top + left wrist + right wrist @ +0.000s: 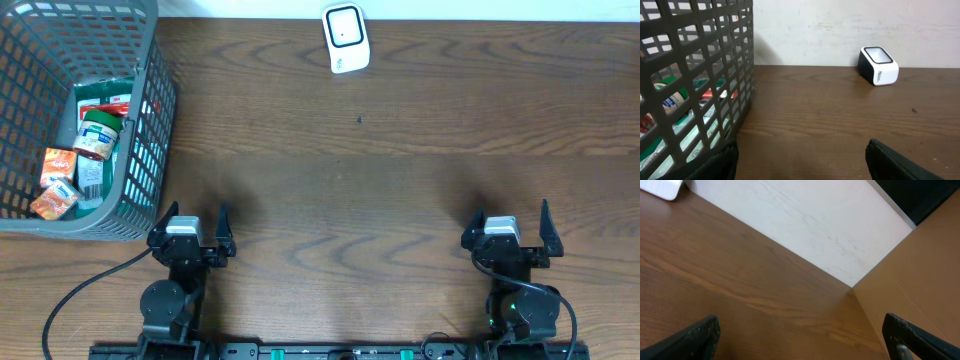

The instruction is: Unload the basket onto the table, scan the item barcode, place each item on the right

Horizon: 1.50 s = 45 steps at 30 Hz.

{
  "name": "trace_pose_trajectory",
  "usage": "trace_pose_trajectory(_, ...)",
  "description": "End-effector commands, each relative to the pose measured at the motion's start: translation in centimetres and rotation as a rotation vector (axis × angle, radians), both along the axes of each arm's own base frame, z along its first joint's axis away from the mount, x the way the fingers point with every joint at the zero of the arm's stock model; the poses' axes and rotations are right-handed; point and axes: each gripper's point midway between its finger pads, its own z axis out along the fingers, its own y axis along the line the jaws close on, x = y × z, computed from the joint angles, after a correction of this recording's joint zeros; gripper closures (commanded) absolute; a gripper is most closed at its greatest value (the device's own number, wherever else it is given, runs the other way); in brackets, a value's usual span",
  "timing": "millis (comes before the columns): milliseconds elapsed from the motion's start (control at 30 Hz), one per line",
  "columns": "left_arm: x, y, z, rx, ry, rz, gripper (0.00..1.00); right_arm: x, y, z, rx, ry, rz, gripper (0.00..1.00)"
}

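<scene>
Left gripper (pixel 196 216) sits at the near edge of the table (pixel 360 170), jaws spread wide, nothing between them. In the left wrist view its dark fingers (pixel 715 162) frame bare wood.

Just beyond it and to its left: grey plastic basket (pixel 150 140), open lattice walls, at the table's far left corner. Inside, the goods to scan:
- jar (pixel 97 135) with green lid and white-and-red label, lying on its side; print too small to read.
- two small orange cartons (pixel 57 165), near the jar, toward the basket's left; markings not legible.
- green packet (pixel 105 95) beneath the jar, partly hidden.

A barcode can be made out on the white label just below the jar.

Centre, at the far edge: white scanner (pixel 345 38) with a dark rounded window on its face, standing alone, well apart from the basket. The left wrist view shows small lettering on its side (pixel 879 65), unreadable.

Right gripper (pixel 511 216) sits at the near edge, opposite side, jaws fully apart and empty. Its wrist view shows fingers (pixel 690 340) over bare wood, a pale wall behind, a brown panel (pixel 920 270) at the right.
</scene>
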Motion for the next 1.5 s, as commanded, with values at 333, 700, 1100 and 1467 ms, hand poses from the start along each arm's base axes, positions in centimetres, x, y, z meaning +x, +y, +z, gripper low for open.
trace_pose_trajectory(333, -1.0, 1.4, 2.7, -0.083, 0.095, 0.087, 0.18, 0.0, -0.1, -0.1, -0.012, 0.006, -0.01, 0.01)
trace_pose_trajectory(700, 0.2, 0.8, 7.4, -0.1, 0.281, 0.077, 0.18, 0.0, -0.1, -0.1, -0.012, 0.006, -0.01, 0.01)
trace_pose_trajectory(1100, 2.1, 0.4, 8.1, -0.058, 0.604, 0.088, 0.18, 0.0, -0.1, -0.1, -0.012, 0.006, -0.01, 0.01)
trace_pose_trajectory(1467, 1.7, -4.0, 6.5, -0.158, 0.735, -0.147, 0.18, 0.0, -0.1, -0.1, -0.012, 0.006, -0.01, 0.01)
